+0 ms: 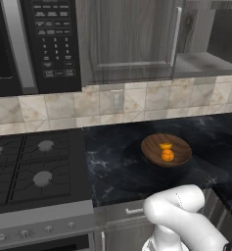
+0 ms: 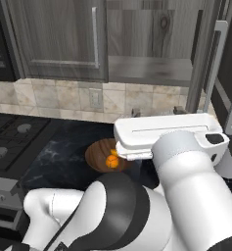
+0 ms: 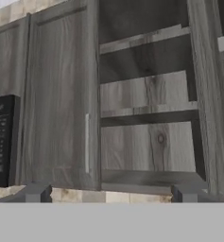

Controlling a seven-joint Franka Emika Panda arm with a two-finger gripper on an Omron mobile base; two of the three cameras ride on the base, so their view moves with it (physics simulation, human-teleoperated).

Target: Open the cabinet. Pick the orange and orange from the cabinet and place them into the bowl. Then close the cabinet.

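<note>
The cabinet (image 3: 146, 108) is the biggest thing here: in the hand view its door (image 3: 59, 99) is closed beside the black microwave (image 3: 2, 139), while the unit to its right stands open with bare shelves. The right base view shows the open shelves without a door. On the dark counter (image 1: 117, 162) the wooden bowl (image 1: 178, 147) holds both oranges (image 1: 167, 155), and the gripper (image 3: 111, 193) is wide open, holding nothing.

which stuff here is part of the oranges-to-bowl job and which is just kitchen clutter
Job:
- cabinet, door shut
- bowl
- two oranges in the bowl
- gripper, open, facing the cabinet

Just there:
- microwave
- stove
- wall outlet
- counter
</note>
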